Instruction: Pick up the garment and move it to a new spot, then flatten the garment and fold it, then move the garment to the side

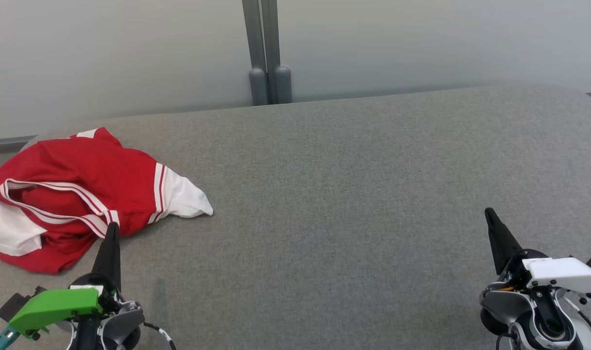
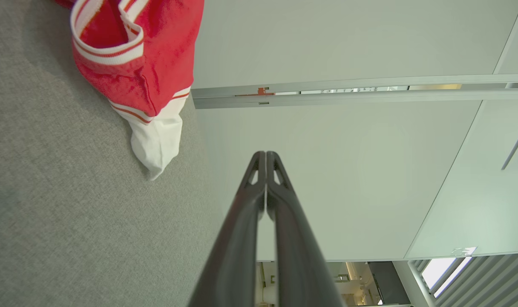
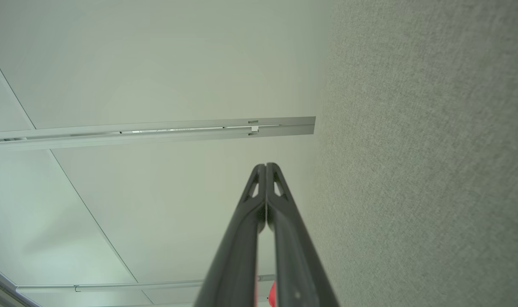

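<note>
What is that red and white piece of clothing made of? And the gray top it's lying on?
The garment looks like soft knit cloth, slightly shiny: it slumps in folds, with striped trim. The gray top seems covered in matte woven fabric, speckled and a bit fuzzy; what's underneath can't be told.

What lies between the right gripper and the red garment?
Only bare grey fabric surface; the head view shows no object between the right gripper and the garment.

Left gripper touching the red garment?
Apart. The left wrist view shows the shut left gripper pointing past the garment, with grey surface and wall showing plainly between them.
</note>
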`<state>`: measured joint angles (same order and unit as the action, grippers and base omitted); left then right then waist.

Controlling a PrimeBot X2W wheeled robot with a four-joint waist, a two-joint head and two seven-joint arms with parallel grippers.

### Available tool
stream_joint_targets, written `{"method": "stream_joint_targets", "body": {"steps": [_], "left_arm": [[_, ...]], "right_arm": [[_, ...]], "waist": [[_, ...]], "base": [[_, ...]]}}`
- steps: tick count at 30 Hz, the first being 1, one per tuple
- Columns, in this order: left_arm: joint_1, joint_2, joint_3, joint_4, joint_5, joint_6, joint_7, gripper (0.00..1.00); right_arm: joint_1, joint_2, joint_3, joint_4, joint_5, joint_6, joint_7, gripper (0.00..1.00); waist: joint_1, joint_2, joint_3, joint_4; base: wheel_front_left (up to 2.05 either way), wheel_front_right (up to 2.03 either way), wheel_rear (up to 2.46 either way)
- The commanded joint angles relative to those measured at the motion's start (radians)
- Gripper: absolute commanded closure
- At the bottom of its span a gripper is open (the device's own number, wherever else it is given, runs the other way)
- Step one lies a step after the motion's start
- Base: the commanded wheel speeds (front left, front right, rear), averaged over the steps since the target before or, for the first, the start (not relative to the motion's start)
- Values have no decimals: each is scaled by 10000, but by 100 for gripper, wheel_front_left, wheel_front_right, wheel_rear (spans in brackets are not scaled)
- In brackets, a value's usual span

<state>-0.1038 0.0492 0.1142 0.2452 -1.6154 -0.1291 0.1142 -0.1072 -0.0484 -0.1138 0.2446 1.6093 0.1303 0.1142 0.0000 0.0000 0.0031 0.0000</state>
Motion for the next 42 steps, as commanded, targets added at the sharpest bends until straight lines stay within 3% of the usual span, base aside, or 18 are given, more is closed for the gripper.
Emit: {"method": "stream_joint_targets", "body": {"steps": [1, 42], "left_arm": [[-139, 28, 6, -8, 73, -47, 18, 100], [-139, 28, 6, -8, 74, -47, 16, 100]], "right_arm": [[-53, -47, 10, 11, 74, 10, 19, 100], [-53, -47, 10, 12, 74, 10, 19, 100]], "waist": [[0, 0, 0, 0], [0, 0, 0, 0]], "base": [[0, 0, 0], [0, 0, 0]]}}
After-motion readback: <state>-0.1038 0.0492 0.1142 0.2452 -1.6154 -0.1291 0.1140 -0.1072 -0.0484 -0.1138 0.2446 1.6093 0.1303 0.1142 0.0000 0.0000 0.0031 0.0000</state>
